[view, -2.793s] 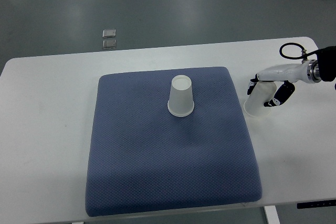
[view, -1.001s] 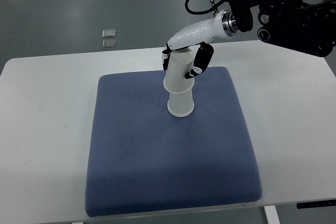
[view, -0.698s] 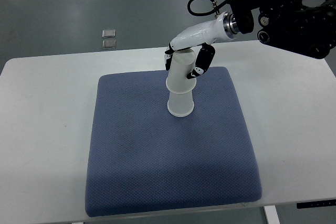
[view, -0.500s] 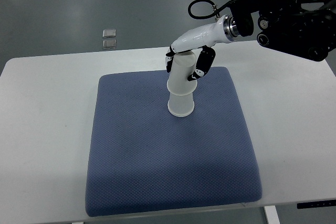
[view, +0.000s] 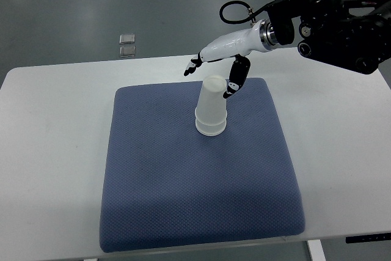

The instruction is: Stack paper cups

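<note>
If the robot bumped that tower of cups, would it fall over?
Probably quite easily. The stacked paper cups stand upside down on their wide rim, but paper cups look very light. They also sit on the soft blue mat, which may wobble more than the table. The right hand is open above them, holding nothing.

The light is bright and even, from above. The white table point(view: 55, 151) shines a little. Shadows are soft and faint. Everything looks sharp, with slight bending at the table's corners.
</note>
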You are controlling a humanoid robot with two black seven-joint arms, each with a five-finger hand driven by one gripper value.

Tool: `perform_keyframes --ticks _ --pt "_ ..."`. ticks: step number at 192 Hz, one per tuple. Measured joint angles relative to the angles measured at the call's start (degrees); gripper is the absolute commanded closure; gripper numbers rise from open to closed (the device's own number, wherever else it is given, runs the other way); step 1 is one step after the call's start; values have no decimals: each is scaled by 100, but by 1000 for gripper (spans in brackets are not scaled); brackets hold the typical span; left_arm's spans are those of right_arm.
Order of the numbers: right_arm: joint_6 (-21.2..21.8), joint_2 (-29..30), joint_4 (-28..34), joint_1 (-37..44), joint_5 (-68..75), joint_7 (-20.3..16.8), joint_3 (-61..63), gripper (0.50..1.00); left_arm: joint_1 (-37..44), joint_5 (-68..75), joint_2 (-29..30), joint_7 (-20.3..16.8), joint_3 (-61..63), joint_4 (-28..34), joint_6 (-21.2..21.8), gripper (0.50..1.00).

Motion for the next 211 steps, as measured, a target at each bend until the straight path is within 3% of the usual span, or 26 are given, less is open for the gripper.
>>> perform_keyframes --ticks 84,146,211 --pt "-7 -64 -110 -125 10 1 113 605 0 0 0 0 -2 0 0 500" --pt "165 -9 -1319 -1140 976 8 1510 589 0 0 0 0 -2 0 0 500" --pt "82 132 -2001 -2071 2818 0 2330 589 0 0 0 0 -3 0 0 500"
